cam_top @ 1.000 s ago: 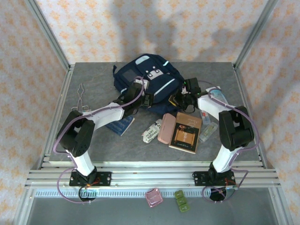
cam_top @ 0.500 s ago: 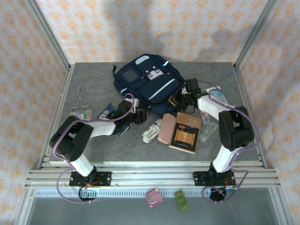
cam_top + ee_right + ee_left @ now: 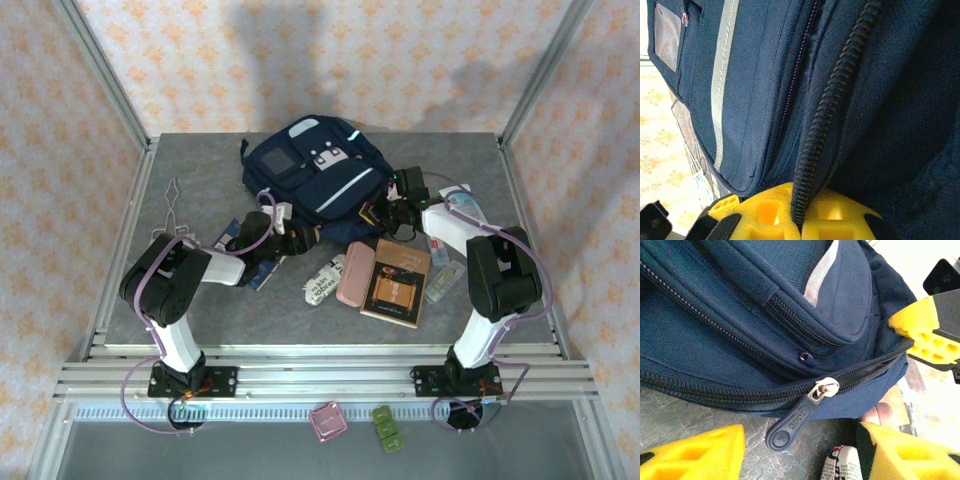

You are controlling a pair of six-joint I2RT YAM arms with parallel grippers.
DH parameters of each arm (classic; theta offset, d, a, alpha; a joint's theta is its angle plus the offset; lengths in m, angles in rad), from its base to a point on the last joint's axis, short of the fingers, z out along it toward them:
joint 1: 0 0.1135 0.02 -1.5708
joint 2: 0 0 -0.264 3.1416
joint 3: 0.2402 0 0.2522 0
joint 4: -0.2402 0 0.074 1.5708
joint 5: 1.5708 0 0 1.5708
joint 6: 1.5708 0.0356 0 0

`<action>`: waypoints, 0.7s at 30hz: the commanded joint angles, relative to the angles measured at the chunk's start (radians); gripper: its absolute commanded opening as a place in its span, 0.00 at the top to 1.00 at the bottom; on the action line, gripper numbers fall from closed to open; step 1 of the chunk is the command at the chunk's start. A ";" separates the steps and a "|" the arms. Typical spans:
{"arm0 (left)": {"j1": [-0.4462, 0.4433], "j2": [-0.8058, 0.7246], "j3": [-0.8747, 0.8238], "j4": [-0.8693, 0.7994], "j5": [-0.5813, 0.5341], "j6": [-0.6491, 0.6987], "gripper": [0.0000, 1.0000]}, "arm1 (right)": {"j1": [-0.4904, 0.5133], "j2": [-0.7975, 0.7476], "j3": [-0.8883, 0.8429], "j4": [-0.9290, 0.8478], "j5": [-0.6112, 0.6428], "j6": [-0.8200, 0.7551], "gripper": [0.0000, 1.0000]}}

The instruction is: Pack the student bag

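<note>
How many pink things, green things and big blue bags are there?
Pink things: 2, the pink case on the table and the pink square at the front rail
Green things: 1, the green piece
Big blue bags: 1, the student bag
Total: 4

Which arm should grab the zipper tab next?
Left. The left end effector, open, faces the zipper tab; the right end effector is shut on the zipper edge of the bag.

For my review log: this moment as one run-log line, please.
left gripper: open, facing zipper pull | right gripper: shut on student bag zipper edge | book, pink case: on table
</note>
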 commanded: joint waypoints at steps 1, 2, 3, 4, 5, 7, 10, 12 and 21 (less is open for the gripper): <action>0.007 0.026 0.041 0.049 0.031 -0.011 0.39 | 0.000 -0.019 0.011 0.124 -0.033 0.008 1.00; 0.007 0.034 0.051 0.052 0.037 -0.013 0.39 | 0.000 -0.017 0.009 0.129 -0.037 0.011 1.00; 0.007 0.044 0.058 0.058 0.040 -0.016 0.39 | 0.000 -0.015 0.006 0.131 -0.039 0.013 1.00; 0.008 0.052 0.066 0.065 0.044 -0.020 0.39 | 0.000 -0.015 0.006 0.134 -0.041 0.015 1.00; 0.009 0.057 0.073 0.070 0.049 -0.020 0.40 | 0.001 -0.017 0.004 0.136 -0.040 0.015 1.00; 0.009 0.066 0.085 0.086 0.070 -0.034 0.46 | 0.001 -0.019 0.003 0.133 -0.038 0.015 1.00; 0.008 0.071 0.091 0.083 0.086 -0.038 0.59 | 0.001 -0.020 0.003 0.134 -0.037 0.013 1.00; 0.008 0.071 0.089 0.082 0.092 -0.037 0.69 | 0.001 -0.019 0.002 0.136 -0.038 0.014 1.00; 0.009 0.066 0.095 0.045 0.103 -0.023 0.96 | 0.001 -0.019 -0.007 0.148 -0.040 0.023 1.00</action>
